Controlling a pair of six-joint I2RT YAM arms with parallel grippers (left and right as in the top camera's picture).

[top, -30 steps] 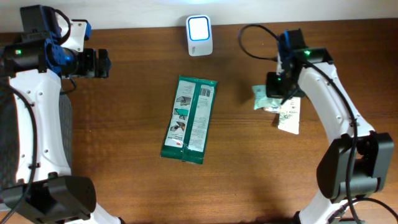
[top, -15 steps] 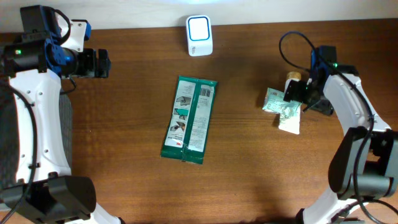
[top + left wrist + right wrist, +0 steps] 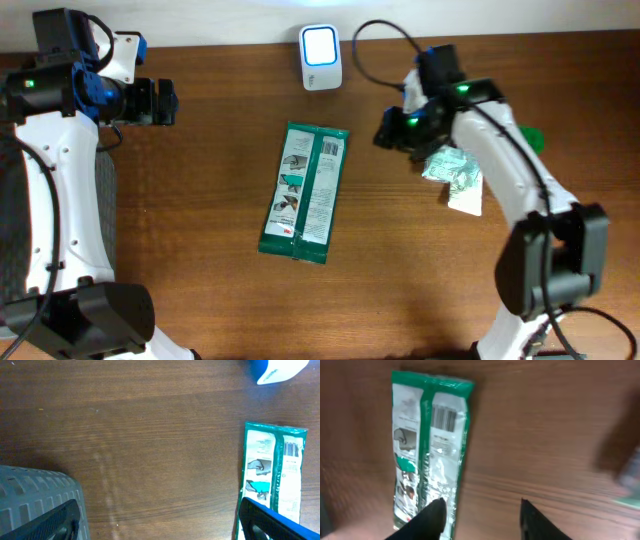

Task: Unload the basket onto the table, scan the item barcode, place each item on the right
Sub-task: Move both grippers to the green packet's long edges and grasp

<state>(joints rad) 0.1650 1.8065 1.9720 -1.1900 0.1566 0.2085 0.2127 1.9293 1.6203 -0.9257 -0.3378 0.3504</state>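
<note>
Wood table carries a long green pkt, flat at its centre, barcode face-up at the end nearer the far edge. Crumpled pouch lies twd the right edge. White scanner stands mid far edge. R gripper hovers btwn pkt & pouch, fingers partly spread, nothing btwn them. L gripper sits near the far-left corner, fingers wide apart, empty.

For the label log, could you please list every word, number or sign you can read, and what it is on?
Nothing can be read.
Green pack: barcode and print, too blurred.
Small packets: print too small.
Scanner: no text visible.
</note>
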